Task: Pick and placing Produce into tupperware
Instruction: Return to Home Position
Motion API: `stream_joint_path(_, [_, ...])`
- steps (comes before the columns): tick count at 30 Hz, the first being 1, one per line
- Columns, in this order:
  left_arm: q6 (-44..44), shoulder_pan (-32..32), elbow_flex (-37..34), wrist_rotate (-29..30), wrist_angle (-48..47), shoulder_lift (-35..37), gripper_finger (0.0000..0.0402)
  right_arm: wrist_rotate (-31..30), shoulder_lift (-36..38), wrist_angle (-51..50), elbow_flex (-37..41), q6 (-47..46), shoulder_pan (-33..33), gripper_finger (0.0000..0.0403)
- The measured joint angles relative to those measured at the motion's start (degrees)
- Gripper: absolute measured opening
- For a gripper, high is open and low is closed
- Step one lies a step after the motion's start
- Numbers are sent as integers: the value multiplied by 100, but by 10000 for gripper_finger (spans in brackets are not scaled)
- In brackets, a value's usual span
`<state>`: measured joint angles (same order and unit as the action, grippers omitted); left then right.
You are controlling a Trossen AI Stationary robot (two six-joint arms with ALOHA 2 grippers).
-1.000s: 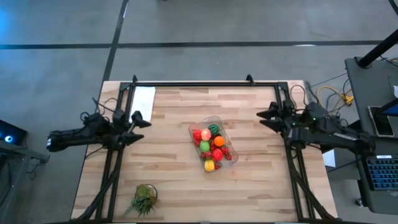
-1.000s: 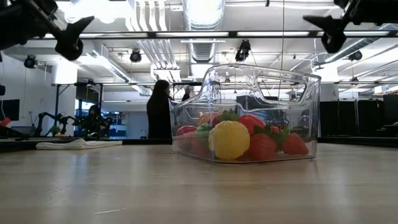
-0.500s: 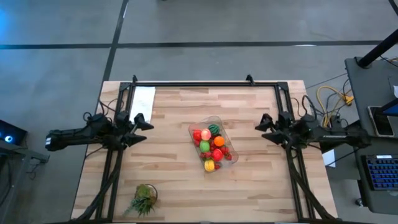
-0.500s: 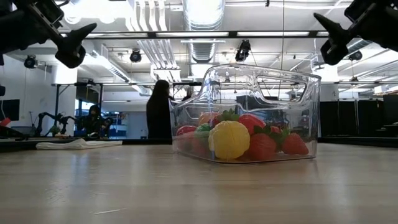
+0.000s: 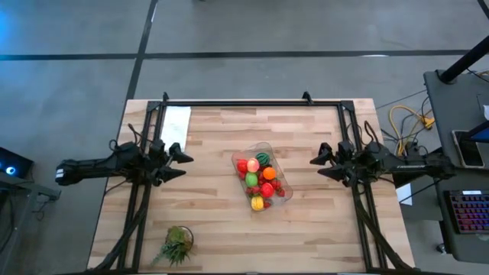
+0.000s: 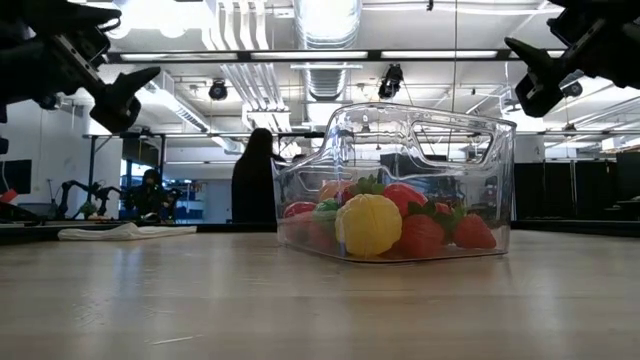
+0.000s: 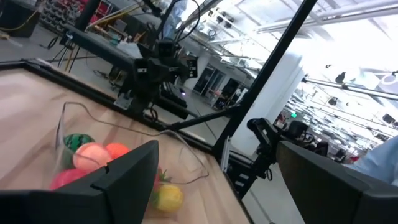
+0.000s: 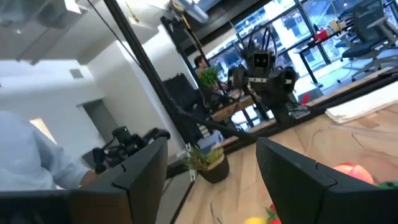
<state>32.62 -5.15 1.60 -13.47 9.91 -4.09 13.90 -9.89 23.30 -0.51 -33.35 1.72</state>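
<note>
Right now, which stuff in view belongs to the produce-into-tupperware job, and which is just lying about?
Job:
- tupperware, mid-table
- produce, piled inside it
- left gripper and right gripper, both open, empty, raised either side of it

Lying about:
- leafy tuft, at one left-side table corner
- white sheet of paper, at the other left-side corner

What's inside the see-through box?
Toy fruits and vegetables fill the clear box: a yellow one, red ones, an orange one, a striped green one. Pieces underneath the pile are hidden.
</note>
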Motion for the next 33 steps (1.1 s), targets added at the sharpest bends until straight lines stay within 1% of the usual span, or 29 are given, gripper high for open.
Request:
stream_joint_path(5, [0, 2, -34, 0, 9, -89, 311, 411, 1, -433, 0, 43, 0, 237])
stream_joint_path(11, [0, 2, -34, 0, 6, -152, 311, 228, 0, -641, 0, 233, 2, 237])
stream_joint_path(21, [0, 5, -34, 0, 11, -150, 311, 196, 0, -644, 0, -314, 2, 237])
stream_joint_path(33, [0, 4, -34, 0, 11, -150, 311, 196, 0, -644, 0, -311, 2, 237])
